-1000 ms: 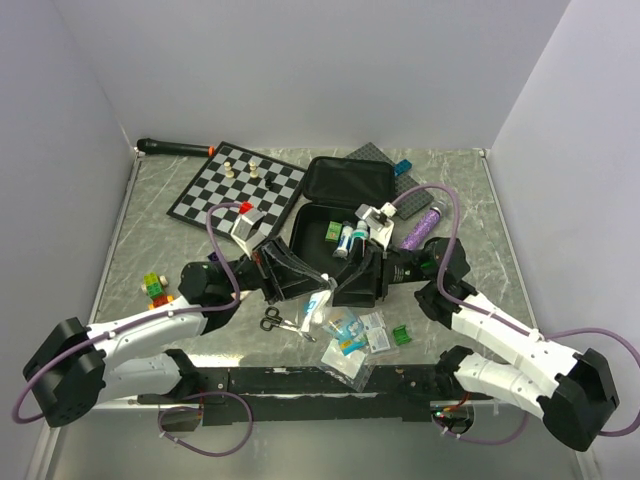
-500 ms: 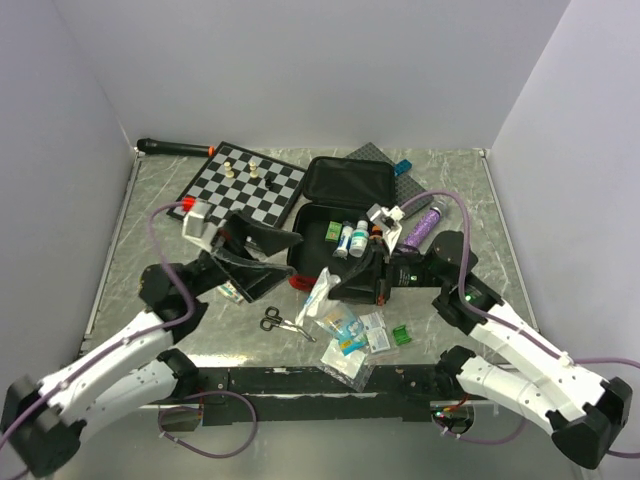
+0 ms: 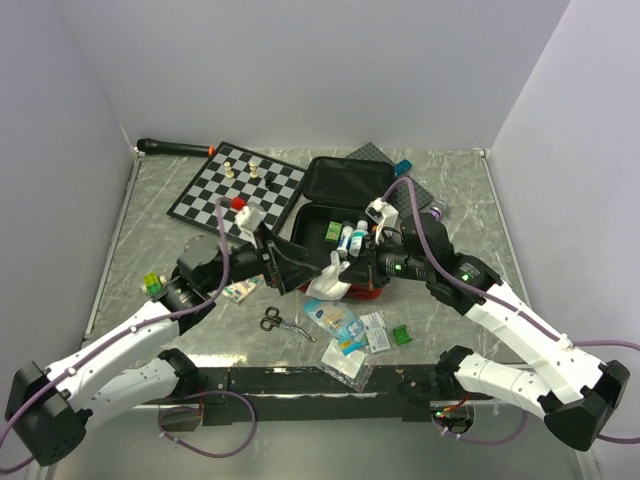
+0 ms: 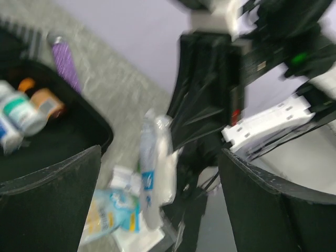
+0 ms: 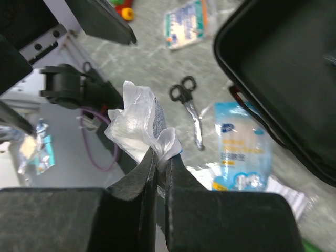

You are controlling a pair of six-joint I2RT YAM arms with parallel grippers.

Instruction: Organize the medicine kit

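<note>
Your right gripper (image 5: 160, 155) is clamped on the crumpled plastic packet (image 5: 139, 118), which is lifted off the table, probably for loading. Your left gripper (image 3: 292, 265) stands wide open beside it (holding nothing). The medicine kit (image 3: 312, 225) lies open mid-table; small bottles (image 3: 347, 238) lie inside.

Bright, even light from above; one wrist view badly blurred.
The grey marbled surface (image 3: 150, 230) is lit flat, with only soft shadows beside the red fabric zip case with black lining (image 3: 345, 185), whose interior reads dark. Left wrist view: heavy motion blur throughout. Right wrist view: crumpled clear plastic packet (image 5: 139, 123) sharp, background softer.
</note>
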